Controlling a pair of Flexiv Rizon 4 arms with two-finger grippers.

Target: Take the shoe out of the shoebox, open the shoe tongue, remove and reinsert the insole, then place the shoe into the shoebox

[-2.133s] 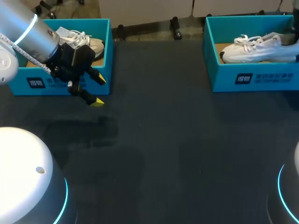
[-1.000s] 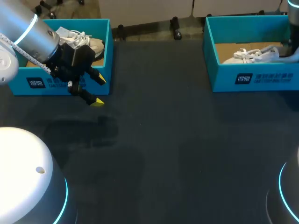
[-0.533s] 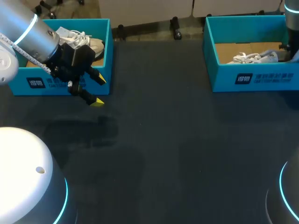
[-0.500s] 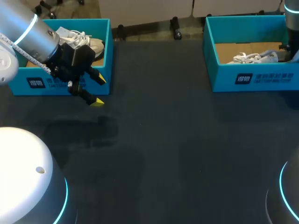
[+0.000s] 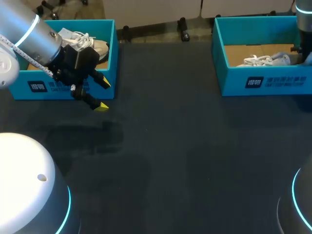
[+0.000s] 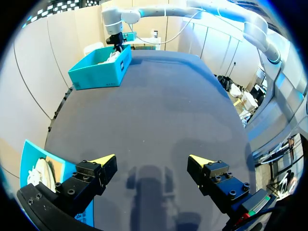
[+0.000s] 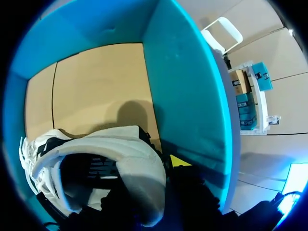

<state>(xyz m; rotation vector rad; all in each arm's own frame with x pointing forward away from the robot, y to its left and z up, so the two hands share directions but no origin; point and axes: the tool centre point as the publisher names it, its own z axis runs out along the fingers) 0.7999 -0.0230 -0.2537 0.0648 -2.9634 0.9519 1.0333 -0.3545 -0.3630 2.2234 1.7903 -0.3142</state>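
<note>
A white lace-up shoe [image 5: 263,60] lies low inside the teal shoebox [image 5: 263,80] at the back right, mostly hidden behind the box's front wall. My right arm [image 5: 303,19] comes down into that box at the shoe's heel end. In the right wrist view the shoe's heel collar [image 7: 139,163] sits right at my right gripper [image 7: 161,168], over the box's cardboard floor [image 7: 96,86]. My left gripper [image 5: 104,95] hangs open and holds nothing in front of the left shoebox [image 5: 63,87], above the dark table [image 6: 154,115].
The left shoebox holds another white shoe [image 5: 80,41]. In the left wrist view that box's corner [image 6: 31,163] is beside my left gripper [image 6: 152,161], and the right box [image 6: 98,72] stands far ahead. Dark bare table lies between the boxes.
The shoe has sunk from above the right box's rim down to its floor, the right arm going down with it. The left arm has not moved.
</note>
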